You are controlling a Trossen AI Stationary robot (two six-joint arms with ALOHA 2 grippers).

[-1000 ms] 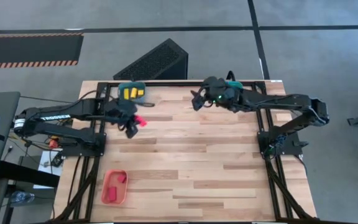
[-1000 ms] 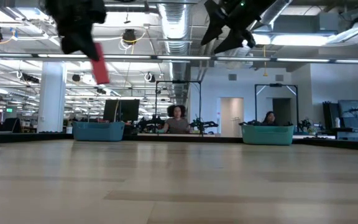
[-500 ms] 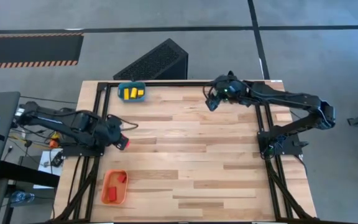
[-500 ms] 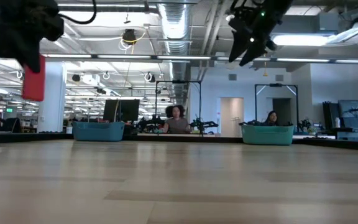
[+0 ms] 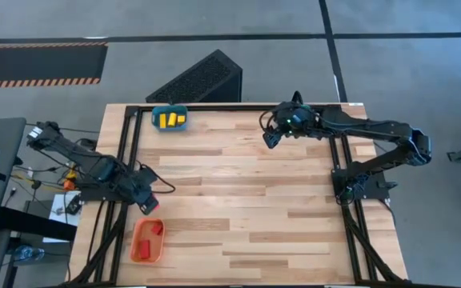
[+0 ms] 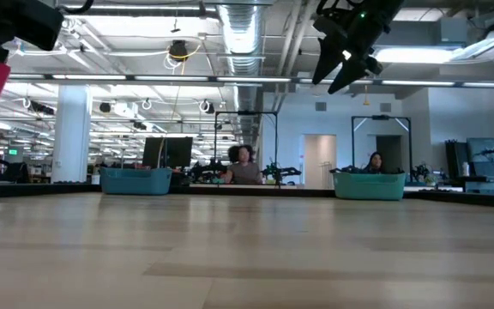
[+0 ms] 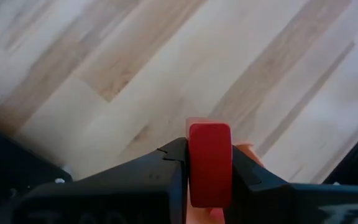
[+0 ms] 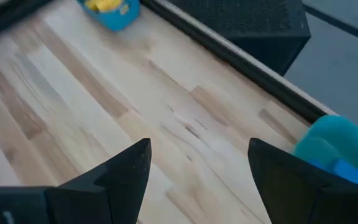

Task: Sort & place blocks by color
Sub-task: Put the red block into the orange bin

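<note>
Wooden counter (image 5: 238, 208) is bare of loose blocks — left tool (image 7: 209, 177) clamps a small red block (image 7: 210, 163) near the orange tray (image 5: 146, 241), right tool (image 8: 194, 168) open and empty.

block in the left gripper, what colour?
Red. The block is clamped in the left gripper; the left wrist view shows it best.

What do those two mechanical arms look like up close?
Both arms are dark, nearly black, jointed tubes on black frame mounts, with thin black cables looping alongside. The right arm's end effector has a small green light at its wrist; its fingers are flat, matte black wedges. The left end effector is equally dark.
</note>
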